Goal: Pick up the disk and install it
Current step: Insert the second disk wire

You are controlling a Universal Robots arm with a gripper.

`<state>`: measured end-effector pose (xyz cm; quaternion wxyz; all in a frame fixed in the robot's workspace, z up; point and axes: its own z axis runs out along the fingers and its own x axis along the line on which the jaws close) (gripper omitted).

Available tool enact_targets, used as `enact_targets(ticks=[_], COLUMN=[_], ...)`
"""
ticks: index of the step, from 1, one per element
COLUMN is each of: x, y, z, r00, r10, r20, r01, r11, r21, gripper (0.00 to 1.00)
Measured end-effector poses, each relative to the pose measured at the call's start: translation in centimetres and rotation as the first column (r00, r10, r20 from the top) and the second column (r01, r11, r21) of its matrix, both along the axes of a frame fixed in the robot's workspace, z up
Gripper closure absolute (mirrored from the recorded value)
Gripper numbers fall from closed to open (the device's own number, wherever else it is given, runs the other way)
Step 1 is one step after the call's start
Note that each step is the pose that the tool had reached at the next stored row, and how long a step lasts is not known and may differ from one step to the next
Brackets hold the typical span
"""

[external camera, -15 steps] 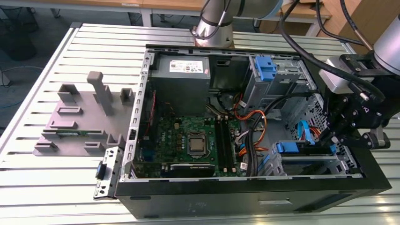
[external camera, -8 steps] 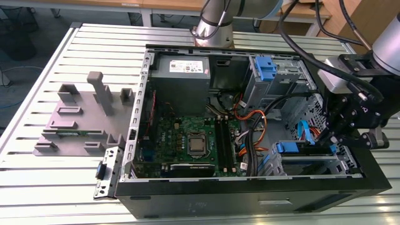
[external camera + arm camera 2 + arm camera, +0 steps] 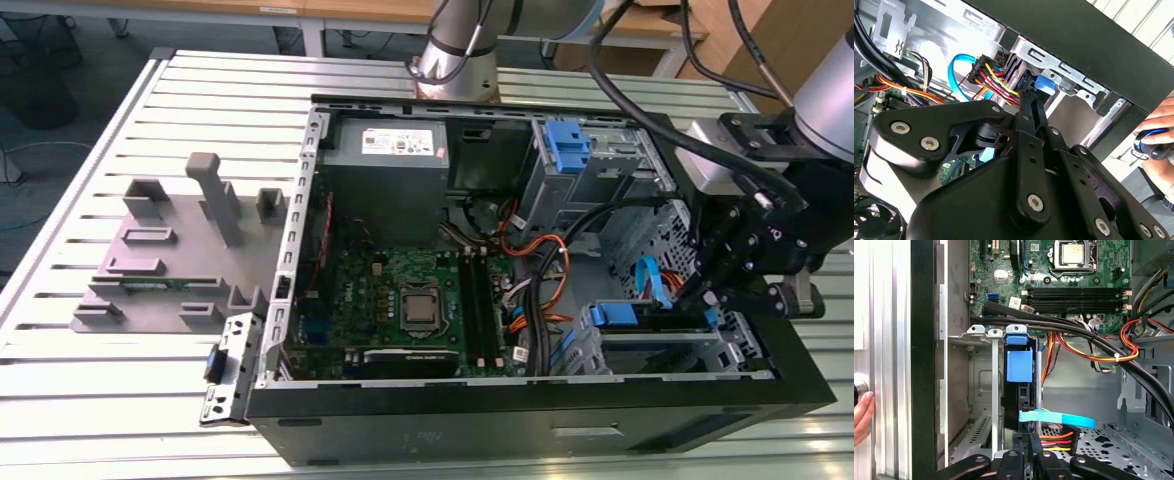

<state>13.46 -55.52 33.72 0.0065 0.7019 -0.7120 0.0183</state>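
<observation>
The disk (image 3: 1018,367) is seen seated edge-on in the drive bay at the case's (image 3: 534,420) front corner, its long axis running straight ahead of the claw (image 3: 1026,450), whose closed fingers appear pinched against its near end.

Lab bench: slatted aluminium table (image 3: 107,400), opened computer case (image 3: 534,420).

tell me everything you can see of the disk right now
The disk stands on edge in the drive cage by the case's front wall, only its dark narrow side showing, with its blue plastic caddy tab toward the motherboard. The end effector sits at its cable end, beside a light blue flat cable and red-orange-yellow wires.
</observation>
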Motion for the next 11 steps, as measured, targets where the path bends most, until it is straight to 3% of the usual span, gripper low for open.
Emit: enact_targets(ticks=[11], x=[-0.32], y=[0.01], z=[-0.02], r00=[1.0], r10=[-0.001], r20=[0.0], r01=[0.001], r11=[1.0], r21=[0.0], gripper=[0.84])
